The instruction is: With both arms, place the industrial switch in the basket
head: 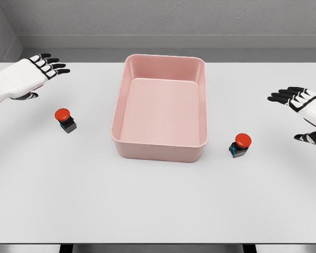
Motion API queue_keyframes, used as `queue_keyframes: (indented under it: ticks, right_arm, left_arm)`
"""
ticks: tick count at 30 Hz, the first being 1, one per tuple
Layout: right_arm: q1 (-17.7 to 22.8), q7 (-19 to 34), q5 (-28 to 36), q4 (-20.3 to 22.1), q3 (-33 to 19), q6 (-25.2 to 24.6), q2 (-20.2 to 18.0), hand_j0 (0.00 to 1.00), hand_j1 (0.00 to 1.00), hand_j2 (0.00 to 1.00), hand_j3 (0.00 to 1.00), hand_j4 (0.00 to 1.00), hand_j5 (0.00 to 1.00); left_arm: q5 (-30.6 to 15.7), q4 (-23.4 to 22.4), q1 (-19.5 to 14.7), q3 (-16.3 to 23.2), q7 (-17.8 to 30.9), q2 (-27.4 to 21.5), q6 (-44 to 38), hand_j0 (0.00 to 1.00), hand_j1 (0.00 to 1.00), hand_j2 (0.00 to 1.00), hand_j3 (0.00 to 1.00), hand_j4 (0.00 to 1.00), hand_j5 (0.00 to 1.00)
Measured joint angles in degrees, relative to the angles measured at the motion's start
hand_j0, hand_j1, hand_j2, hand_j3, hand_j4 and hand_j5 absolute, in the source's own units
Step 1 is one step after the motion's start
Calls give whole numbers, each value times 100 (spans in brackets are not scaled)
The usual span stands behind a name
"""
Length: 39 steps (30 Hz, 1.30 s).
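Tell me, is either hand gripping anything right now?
Nothing is held. Left hand and right hand are open; both switches sit on the table beside the basket.

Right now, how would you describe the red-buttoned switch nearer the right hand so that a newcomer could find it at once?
Start at the pink rectangular plastic basket in the middle of the white table. Just off its near right corner stands a small switch with a red mushroom button, apart from the basket wall. Its base shows blue, while the twin left of the basket sits on a plain dark base.
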<state>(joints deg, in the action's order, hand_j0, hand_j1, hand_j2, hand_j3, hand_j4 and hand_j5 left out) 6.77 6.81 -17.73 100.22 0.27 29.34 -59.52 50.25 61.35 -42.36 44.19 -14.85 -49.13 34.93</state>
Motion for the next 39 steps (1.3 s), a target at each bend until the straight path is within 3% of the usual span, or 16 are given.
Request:
queue_keyframes:
  ticks: [8,12,14,15,19,22,28,32,37,39]
  right_arm:
    - [18,153,9,15,17,-94,-62,100,100,100,100,100,100]
    - [-448,1130,15,20,71,-406,12,100,100,100,100,100,100]
    - [-554,1470,15,21,121,-486,45,99,99,99,99,99,99]
    - [-791,1573,19,21,185,-512,54,99,99,99,99,99,99]
    - [-1713,2207,22,16,800,-675,115,99,99,99,99,99,99]
    - [-1775,2596,8,-17,1199,-773,180,100,100,100,100,100,100]
    - [-1854,2790,3,-36,1478,-1052,226,100,100,100,100,100,100]
    - [-2232,2812,2,-23,1801,-1133,416,100,100,100,100,100,100]
    - [-2312,2819,1,-15,2130,-1160,520,100,100,100,100,100,100]
    - [-2312,2820,-1,-18,2219,-1180,535,99,99,99,99,99,99]
  left_arm:
    - [146,89,97,169,183,-13,1,100,100,100,100,100,100]
    - [203,238,88,316,517,-29,2,100,100,100,100,100,100]
    - [214,321,88,373,643,-70,2,100,100,100,100,100,100]
    - [217,370,88,401,688,-89,3,100,100,100,100,100,100]
    - [217,536,80,482,776,-124,4,100,100,100,100,100,100]
    - [219,677,79,578,856,-165,4,100,100,100,100,100,100]
    - [249,903,79,701,908,-207,4,100,100,100,100,100,100]
    - [269,1010,79,789,914,-214,4,100,100,100,100,100,100]
    - [276,1131,97,827,939,-250,5,100,100,100,100,100,100]
    - [270,1181,97,830,1048,-271,5,93,93,93,93,93,93]
